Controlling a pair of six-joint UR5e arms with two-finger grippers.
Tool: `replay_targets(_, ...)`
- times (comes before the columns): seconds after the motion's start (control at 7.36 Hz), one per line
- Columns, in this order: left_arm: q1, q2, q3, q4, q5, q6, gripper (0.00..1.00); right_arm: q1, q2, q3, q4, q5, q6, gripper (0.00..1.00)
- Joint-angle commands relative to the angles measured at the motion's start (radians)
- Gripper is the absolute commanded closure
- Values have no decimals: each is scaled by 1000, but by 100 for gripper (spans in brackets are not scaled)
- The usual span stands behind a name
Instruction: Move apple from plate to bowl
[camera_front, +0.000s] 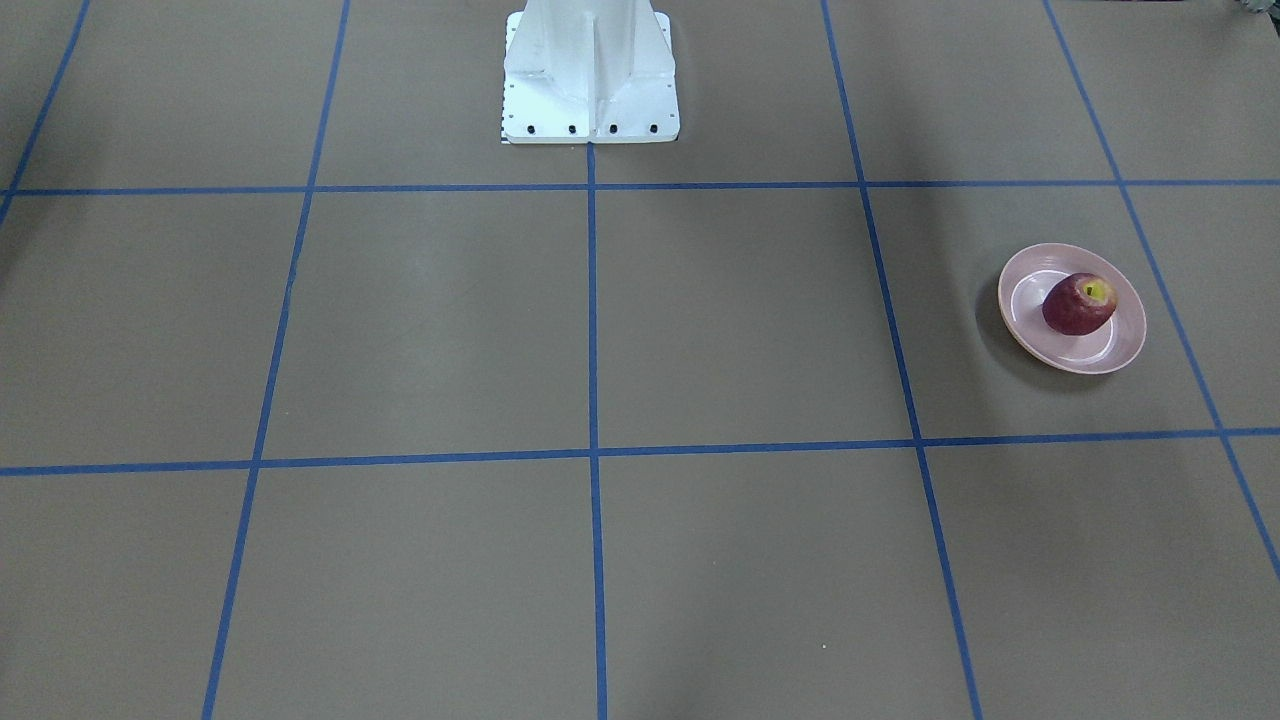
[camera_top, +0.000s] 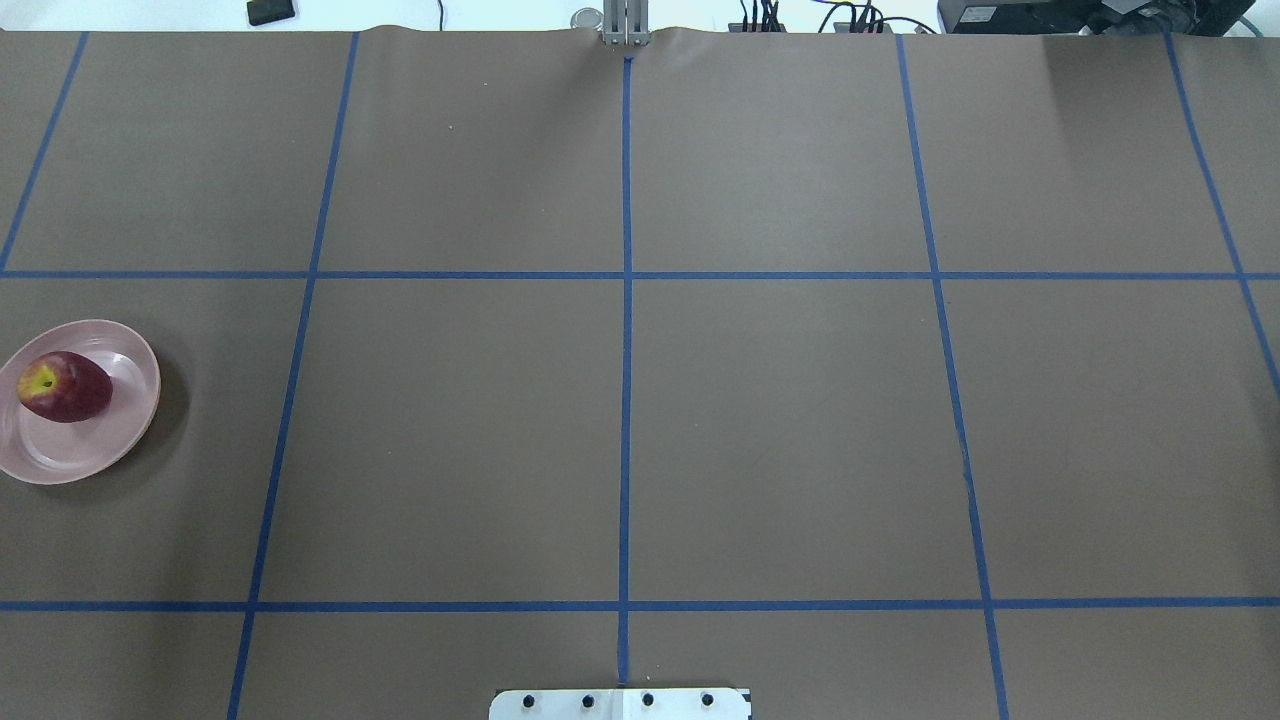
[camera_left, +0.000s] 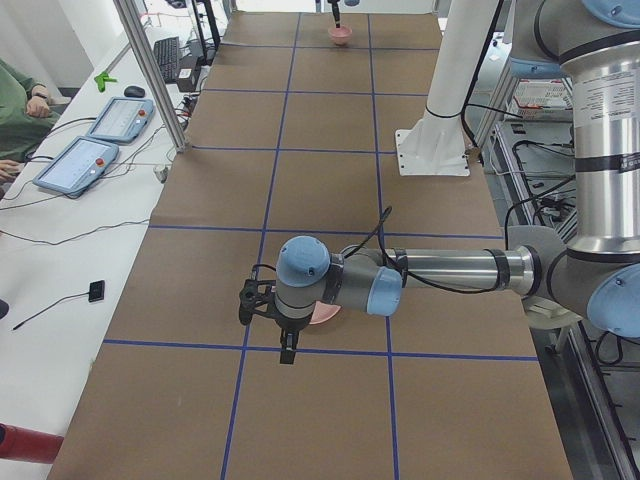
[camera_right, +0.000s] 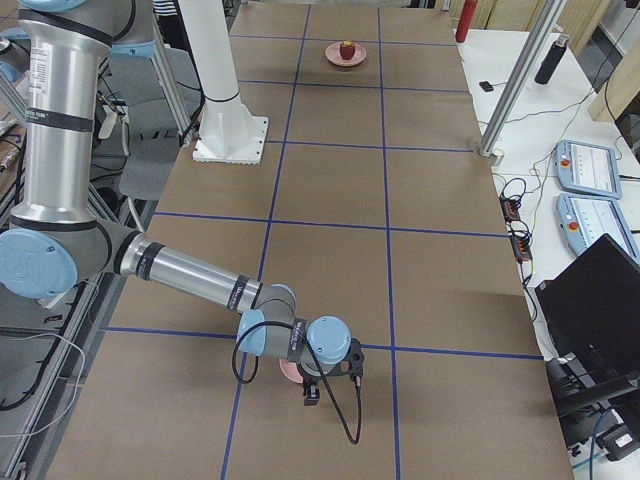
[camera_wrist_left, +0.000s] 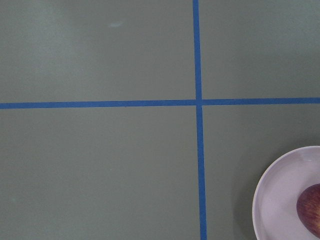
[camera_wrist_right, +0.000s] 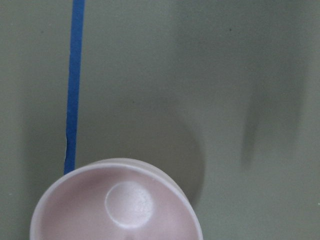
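The dark red apple (camera_front: 1078, 303) lies on the pale pink plate (camera_front: 1085, 347) on my left side of the table; both also show in the overhead view, the apple (camera_top: 65, 387) on the plate (camera_top: 70, 452). The left wrist view catches the plate's edge (camera_wrist_left: 280, 195) and a bit of the apple (camera_wrist_left: 311, 210). In the exterior left view my left gripper (camera_left: 287, 352) hangs above the plate (camera_left: 322, 317). My right gripper (camera_right: 312, 392) hangs over the small pink bowl (camera_right: 289, 372), which is empty in the right wrist view (camera_wrist_right: 117, 205). I cannot tell whether either gripper is open or shut.
The white robot pedestal (camera_front: 590, 75) stands at the table's middle rear edge. Blue tape lines (camera_top: 626, 300) grid the brown table. Metal posts (camera_left: 150, 70), control tablets (camera_left: 80, 160) and a seated person (camera_left: 20, 110) are on the operators' side.
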Motion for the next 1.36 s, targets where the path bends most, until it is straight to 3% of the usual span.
replay_targets(0.0,-2,2,-20,0,0,0,2,-3,10,-35,13,2,1,0)
replay_targets(0.27,-2,2,-21,0,0,0,2,-3,7,-34,13,11,4,0)
replay_targets(0.41,-2,2,-38,1,-3,-2,2,-3,7,-35,11,40,12,6)
replay_targets(0.54,-2,2,-44,3,-12,-2,2,-3,5,-37,13,45,6,34)
replay_targets(0.68,-2,2,-46,3,-14,-3,2,-5,1,-43,14,42,0,69)
replay_targets(0.82,-3,11,-49,3,-19,-3,2,-5,-6,-44,40,41,-8,94)
replay_targets(0.95,-3,11,-52,3,-19,-3,2,-5,-6,-46,48,38,-11,100)
replay_targets(1.22,-3,17,-53,3,-20,-3,2,-5,-3,-23,48,86,1,100)
